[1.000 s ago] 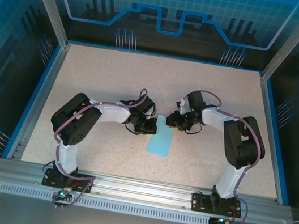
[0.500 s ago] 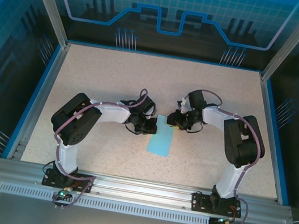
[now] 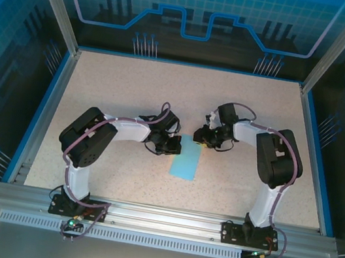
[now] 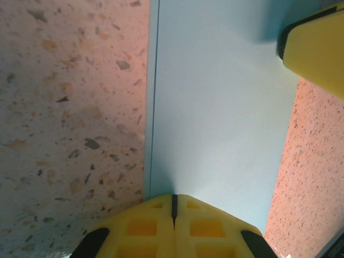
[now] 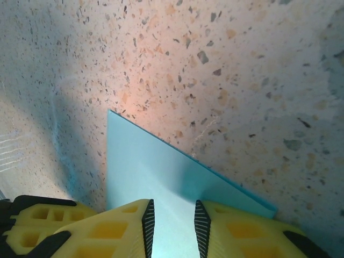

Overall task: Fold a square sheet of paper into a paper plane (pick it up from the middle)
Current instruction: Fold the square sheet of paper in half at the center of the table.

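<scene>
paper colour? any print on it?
Plain light blue, no markings. The sheet of paper shows best in the left wrist view.

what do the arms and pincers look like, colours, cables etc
The left arm and right arm both have bulky black joint housings, white links, and a purplish cable looped along each. The left pincer and right pincer have yellow fingers with square-pocketed backs and black inner pads.
</scene>
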Available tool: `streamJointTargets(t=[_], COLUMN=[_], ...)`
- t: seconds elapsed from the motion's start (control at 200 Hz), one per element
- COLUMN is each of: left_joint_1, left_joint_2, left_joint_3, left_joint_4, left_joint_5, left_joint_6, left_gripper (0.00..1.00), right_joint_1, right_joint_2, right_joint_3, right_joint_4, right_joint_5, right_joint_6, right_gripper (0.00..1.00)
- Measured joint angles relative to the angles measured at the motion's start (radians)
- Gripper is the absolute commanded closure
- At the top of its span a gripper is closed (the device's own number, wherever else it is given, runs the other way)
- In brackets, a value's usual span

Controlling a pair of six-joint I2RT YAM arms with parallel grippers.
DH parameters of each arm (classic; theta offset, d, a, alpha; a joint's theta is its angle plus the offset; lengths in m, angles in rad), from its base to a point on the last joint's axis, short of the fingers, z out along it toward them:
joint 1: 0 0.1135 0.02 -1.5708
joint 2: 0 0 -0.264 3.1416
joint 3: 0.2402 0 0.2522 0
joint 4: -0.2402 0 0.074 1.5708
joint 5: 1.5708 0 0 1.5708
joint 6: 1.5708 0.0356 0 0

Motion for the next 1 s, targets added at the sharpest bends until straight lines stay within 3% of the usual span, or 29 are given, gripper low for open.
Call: streamJointTargets(t=[0.14, 0.995], left_joint_1=[0.0, 0.0], left_joint_2=[0.0, 0.0], left_joint_3=[0.001, 0.002], left_joint_4=[-0.001, -0.003], left_joint_5=[0.0, 0.0], left_joint_6=[0.0, 0.0], left_gripper=[1.0, 1.0], right_joint_1=[0.0, -0.027], right_joint_2=[-0.012, -0.007], right_joint_3=[0.0, 0.03], right_joint_4=[-0.003, -0.031], right_joint_5=[-0.002, 0.009], right_joint_6=[0.002, 0.0], right_gripper=[0.65, 0.65])
